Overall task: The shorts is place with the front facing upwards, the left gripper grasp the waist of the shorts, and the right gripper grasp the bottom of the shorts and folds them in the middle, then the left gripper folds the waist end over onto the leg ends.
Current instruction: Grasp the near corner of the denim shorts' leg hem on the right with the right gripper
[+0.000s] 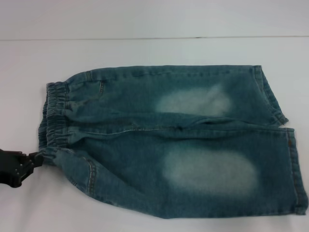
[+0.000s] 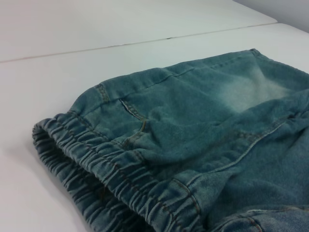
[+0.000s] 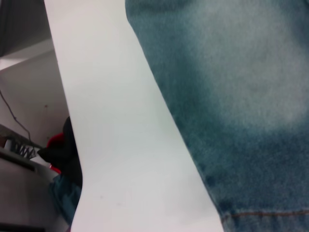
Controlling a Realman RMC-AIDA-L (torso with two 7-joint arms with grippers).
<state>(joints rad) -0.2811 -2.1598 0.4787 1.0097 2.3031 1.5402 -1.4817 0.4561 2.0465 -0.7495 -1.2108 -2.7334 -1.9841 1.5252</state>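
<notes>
My left pincer [image 1: 37, 158], the black two-finger claw at the lower left of the head frame, is closed on the near corner of the gathered elastic waist [image 1: 55, 118] of the blue-green denim shorts [image 1: 183, 145]. The corner puckers where my fingertips meet it.

The shorts lie flat on the white counter [image 1: 145, 50], filling the middle of the frame. Their long axis runs across the picture: waist at the left, the two stitched leg ends [image 1: 289, 154] at the right edge. Pale faded patches show on both thighs.

So the cloth stretches away from my left pincer toward the right. My right pincer does not appear in any view, and I cannot tell how its fingers stand. My right wrist camera looks down on denim close to a hem [image 3: 260, 211], so I judge that arm is nearest the bottom of the shorts.

The fold should carry the near leg over the far one. There is bare counter beyond the far edge, little on the near side.
</notes>
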